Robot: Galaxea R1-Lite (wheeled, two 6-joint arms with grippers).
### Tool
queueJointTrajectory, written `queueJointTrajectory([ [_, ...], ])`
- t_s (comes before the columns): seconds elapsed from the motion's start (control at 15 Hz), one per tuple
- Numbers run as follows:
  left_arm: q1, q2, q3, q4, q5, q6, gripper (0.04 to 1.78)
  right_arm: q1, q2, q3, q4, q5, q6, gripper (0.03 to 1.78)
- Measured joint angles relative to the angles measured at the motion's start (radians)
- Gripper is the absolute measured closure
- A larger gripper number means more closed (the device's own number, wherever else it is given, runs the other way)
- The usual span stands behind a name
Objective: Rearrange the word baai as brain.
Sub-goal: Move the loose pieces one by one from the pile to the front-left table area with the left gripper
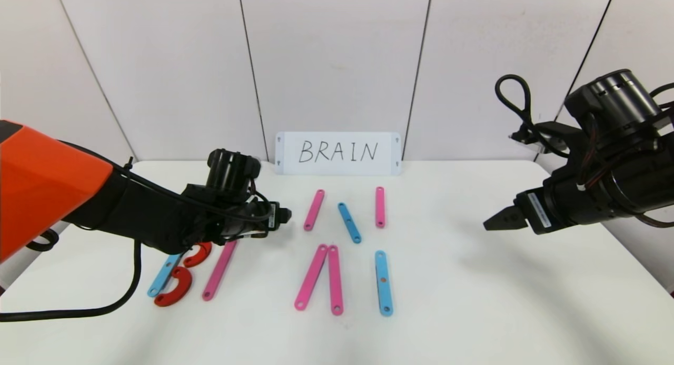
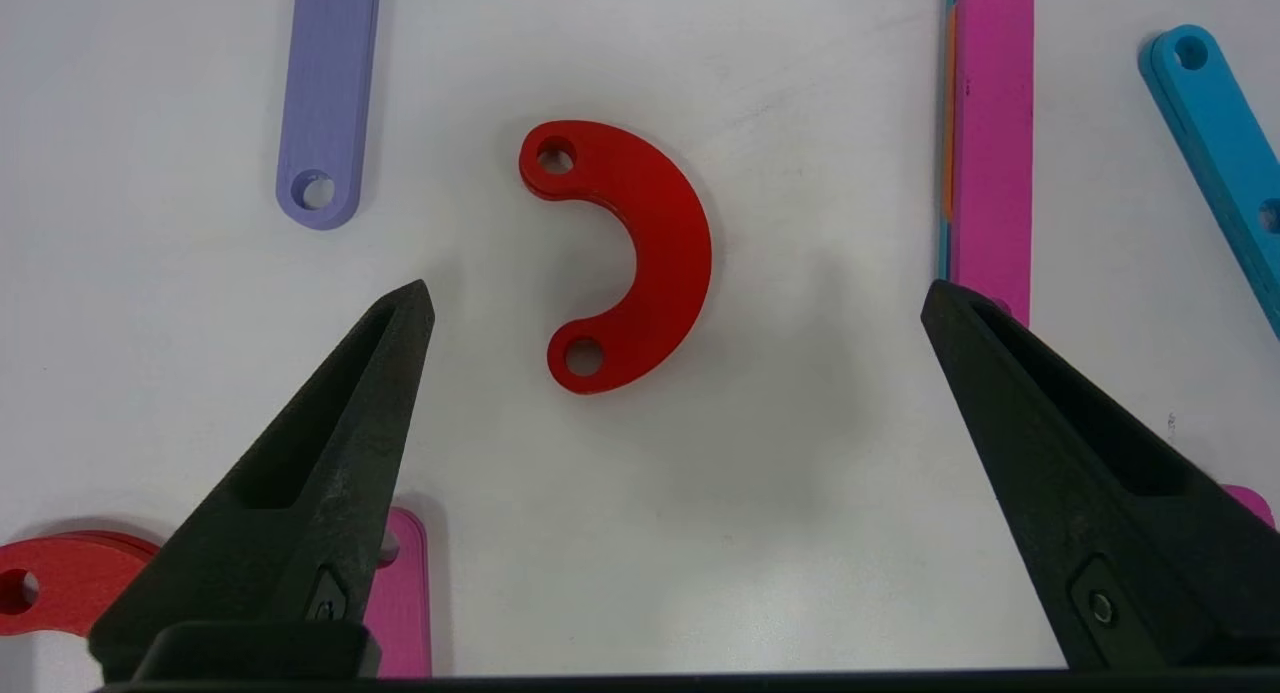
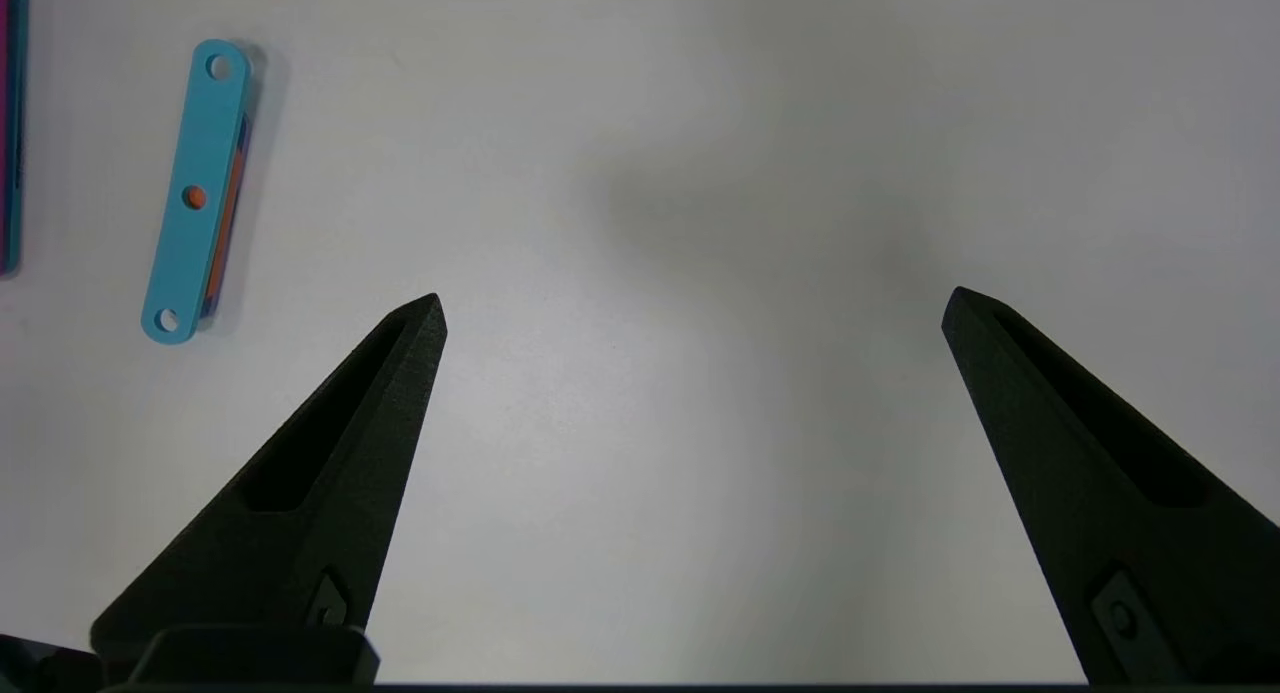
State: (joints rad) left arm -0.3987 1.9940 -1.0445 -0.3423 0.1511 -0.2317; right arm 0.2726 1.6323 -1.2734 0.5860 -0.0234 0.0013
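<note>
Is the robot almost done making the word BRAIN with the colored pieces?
Not yet. Done: a B shape with red curves on the left, and a pink upside-down V like an unfinished A. In hand: nothing; the left gripper hangs open over one red curve, the right gripper waits open over bare table. Left: the other strips don't yet spell the white card's BRAIN.

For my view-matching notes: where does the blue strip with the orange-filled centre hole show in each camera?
Head view: blue strip, rightmost in the near row.
Left wrist view: an edge strip is blue; cannot tell if it is the same one.
Right wrist view: blue strip, beyond the open right gripper, off to one side.
Shared landmark: right gripper.
</note>
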Motion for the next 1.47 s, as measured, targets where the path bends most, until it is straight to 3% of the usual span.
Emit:
queueJointTrajectory([
  [1.2, -0.008, 0.086, -0.026, 0.002, 0.003, 0.027, 0.11, 0.000, 0.011, 0.000, 0.000, 0.000, 0.000, 0.07],
  [1.47, -0.008, 0.095, -0.023, -0.006, 0.050, 0.050, 0.11, 0.000, 0.011, 0.000, 0.000, 0.000, 0.000, 0.07],
])
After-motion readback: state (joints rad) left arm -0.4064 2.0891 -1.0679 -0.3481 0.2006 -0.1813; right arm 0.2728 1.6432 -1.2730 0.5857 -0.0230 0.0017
